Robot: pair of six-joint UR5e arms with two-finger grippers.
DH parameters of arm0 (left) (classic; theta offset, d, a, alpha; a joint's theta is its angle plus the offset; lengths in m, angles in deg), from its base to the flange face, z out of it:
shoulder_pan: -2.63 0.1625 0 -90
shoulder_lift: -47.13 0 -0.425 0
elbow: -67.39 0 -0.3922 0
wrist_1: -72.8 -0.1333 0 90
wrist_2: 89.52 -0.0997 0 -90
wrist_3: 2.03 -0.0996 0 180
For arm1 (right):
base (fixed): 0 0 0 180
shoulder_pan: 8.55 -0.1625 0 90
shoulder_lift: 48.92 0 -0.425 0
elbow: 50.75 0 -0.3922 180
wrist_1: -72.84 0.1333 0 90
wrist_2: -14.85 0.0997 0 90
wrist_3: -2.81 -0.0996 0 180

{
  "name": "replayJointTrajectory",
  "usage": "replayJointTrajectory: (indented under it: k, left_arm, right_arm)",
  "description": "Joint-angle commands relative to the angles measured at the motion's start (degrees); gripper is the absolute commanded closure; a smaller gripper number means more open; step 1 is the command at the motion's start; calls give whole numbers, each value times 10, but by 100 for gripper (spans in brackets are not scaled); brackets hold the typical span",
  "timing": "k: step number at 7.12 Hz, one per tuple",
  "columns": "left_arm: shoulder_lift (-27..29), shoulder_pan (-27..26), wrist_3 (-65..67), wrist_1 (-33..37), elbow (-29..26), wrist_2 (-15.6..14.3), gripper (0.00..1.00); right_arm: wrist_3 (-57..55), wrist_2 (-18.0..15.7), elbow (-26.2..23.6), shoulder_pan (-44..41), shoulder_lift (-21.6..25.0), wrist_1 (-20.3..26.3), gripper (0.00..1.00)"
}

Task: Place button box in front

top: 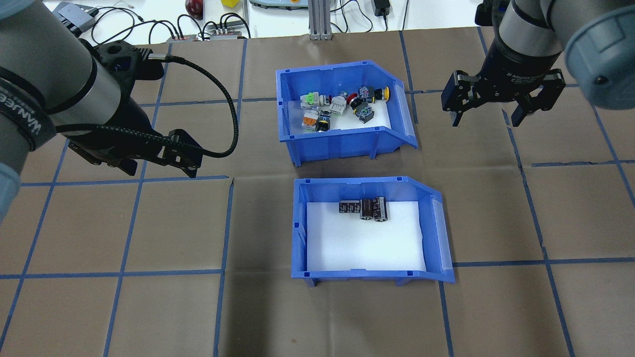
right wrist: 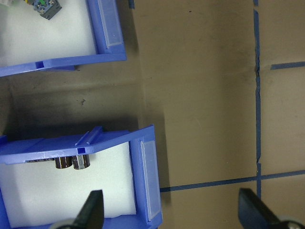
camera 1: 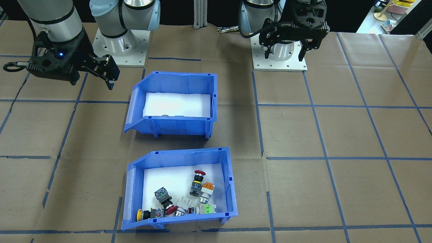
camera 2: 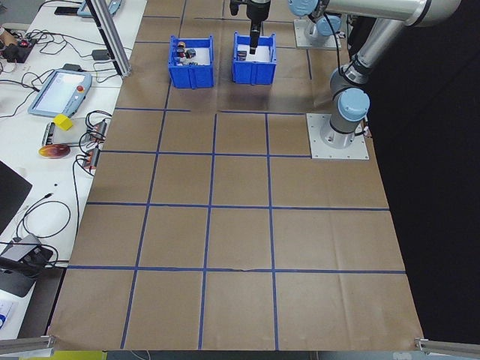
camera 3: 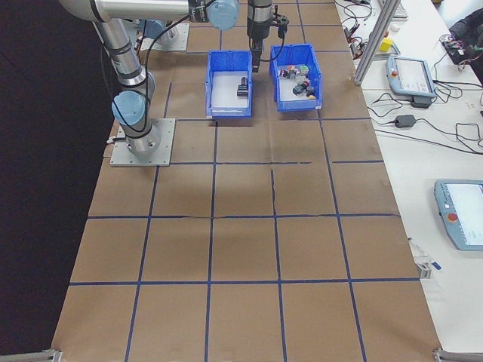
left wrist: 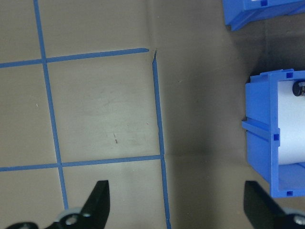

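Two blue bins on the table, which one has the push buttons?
The button box, farther from the robot's base; the nearer blue bin holds only dark cylinders.

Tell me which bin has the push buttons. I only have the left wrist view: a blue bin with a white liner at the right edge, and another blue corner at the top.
Observer: It's the one whose corner you see at the top. That blue plastic button box has a white foam liner and holds red, yellow, orange and green switches. It's the bin farther from the robot.
Operator: And the bin on my right?
Observer: That's the matching blue capacitor bin, nearer the robot. It holds only a few dark cylindrical capacitors.
Operator: Right gripper?
Observer: The right gripper is open and empty. It hovers off the capacitor bin's open-front end, touching nothing.
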Motion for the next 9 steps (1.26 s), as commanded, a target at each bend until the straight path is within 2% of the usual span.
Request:
replayJointTrajectory:
  k: [1, 2, 3, 9]
  left_arm:
    - [-2, 0, -1, -31, 5, 0, 1]
    - [-1, 0, -1, -46, 7, -1, 1]
    - [-3, 0, -1, -46, 7, -2, 1]
    - [-4, 0, -2, -46, 8, -2, 1]
  right_arm:
    - [-12, 1, 3, 0, -9, 11, 0]
    - [-11, 4, 3, 0, -8, 11, 0]
    - [-11, 29, 0, 0, -10, 11, 0]
    - [-4, 22, 0, 0, -8, 10, 0]
